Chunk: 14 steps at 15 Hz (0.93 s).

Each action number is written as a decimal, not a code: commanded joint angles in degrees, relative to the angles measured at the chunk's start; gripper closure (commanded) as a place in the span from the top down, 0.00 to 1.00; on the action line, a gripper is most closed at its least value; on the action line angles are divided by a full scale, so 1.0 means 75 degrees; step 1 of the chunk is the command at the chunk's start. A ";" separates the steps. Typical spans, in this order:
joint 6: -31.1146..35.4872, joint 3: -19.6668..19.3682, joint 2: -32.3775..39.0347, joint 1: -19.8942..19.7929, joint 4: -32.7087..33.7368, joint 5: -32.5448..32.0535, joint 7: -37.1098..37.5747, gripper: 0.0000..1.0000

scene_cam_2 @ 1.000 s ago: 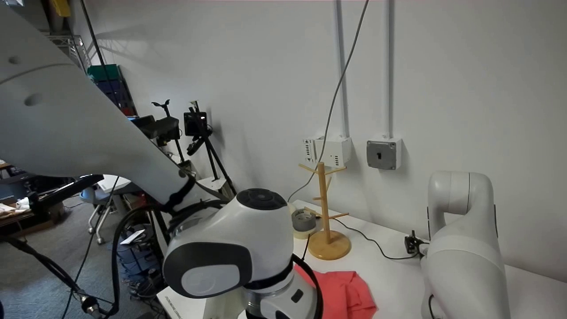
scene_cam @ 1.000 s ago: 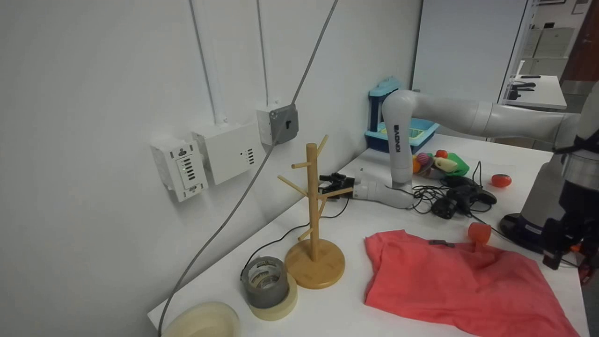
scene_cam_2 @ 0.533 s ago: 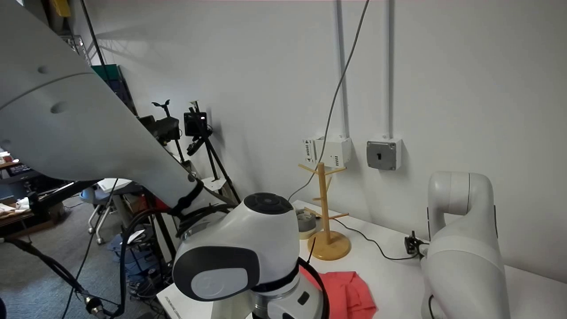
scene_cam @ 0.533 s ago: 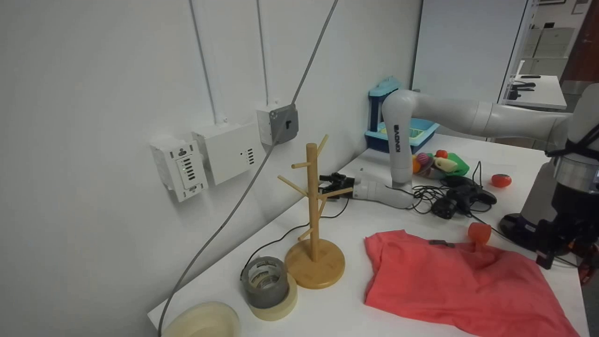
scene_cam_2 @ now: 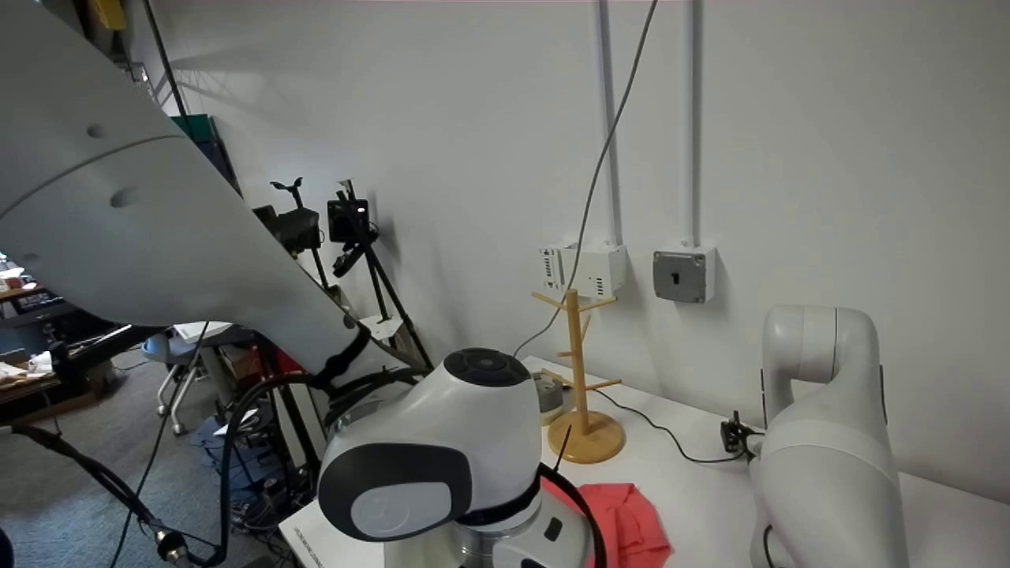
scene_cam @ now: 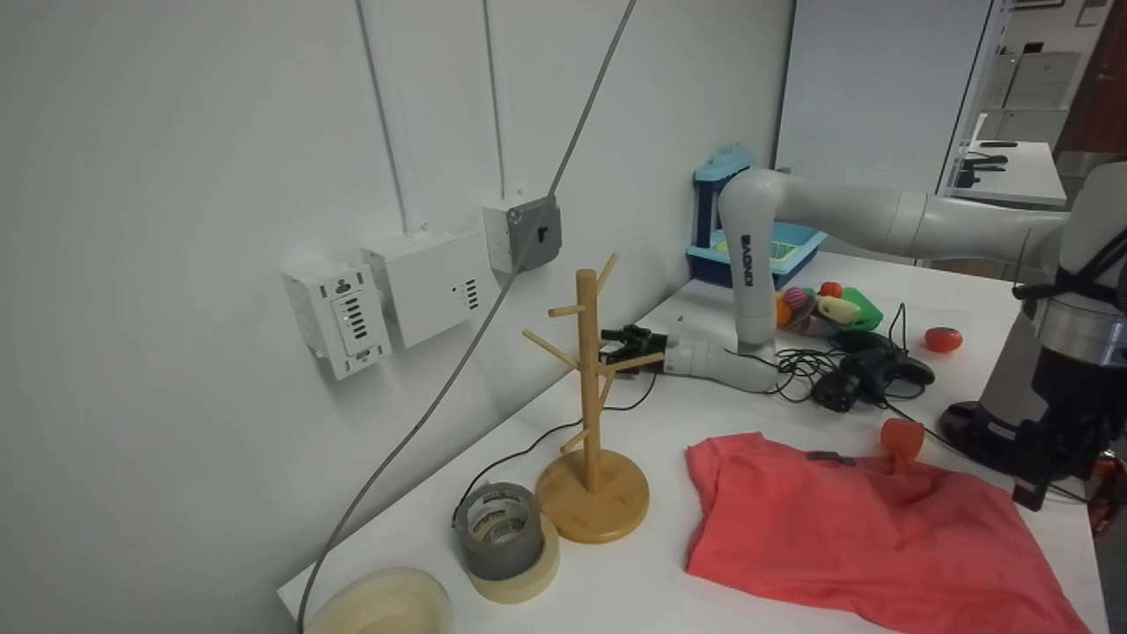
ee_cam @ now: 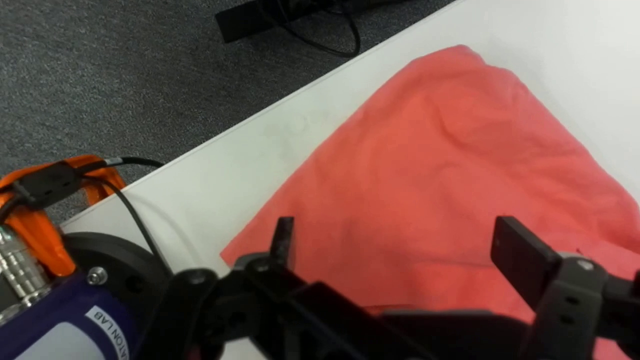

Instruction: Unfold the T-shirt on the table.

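The T-shirt (scene_cam: 845, 528) is a coral-red, wrinkled, folded garment lying on the white table (scene_cam: 660, 581). Part of it shows in an exterior view (scene_cam_2: 631, 525), where the arm hides the rest. In the wrist view the T-shirt (ee_cam: 425, 165) spreads below the fingers, with a corner at the left and folds at the right. My gripper (ee_cam: 395, 220) is open, its two black fingers wide apart, with nothing between them. It is above the shirt in that view. In an exterior view the gripper (scene_cam: 1032, 484) points down near the shirt's right end.
A red cup (scene_cam: 902, 438) touches the shirt's far edge. A wooden stand (scene_cam: 592, 493) and tape rolls (scene_cam: 502, 537) stand to its left. Behind are a second arm (scene_cam: 748, 264), a black controller with cables (scene_cam: 867, 370) and toys. The table edge (ee_cam: 280, 102) runs close to the shirt.
The arm has moved to the right and slightly down in an exterior view. In an exterior view the gripper has shifted slightly left. The T-shirt has not moved.
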 commanded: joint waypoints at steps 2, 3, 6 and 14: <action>0.0186 -0.0190 0.0991 -0.0201 0.0689 -0.0527 -0.0632 1.00; 0.0214 -0.0298 0.1114 -0.0161 0.0795 -0.0724 -0.0350 1.00; 0.0069 -0.0206 0.0907 -0.0172 0.0618 -0.0601 -0.0409 1.00; 0.0618 -0.0369 0.1634 -0.0157 0.1139 -0.1464 -0.0617 1.00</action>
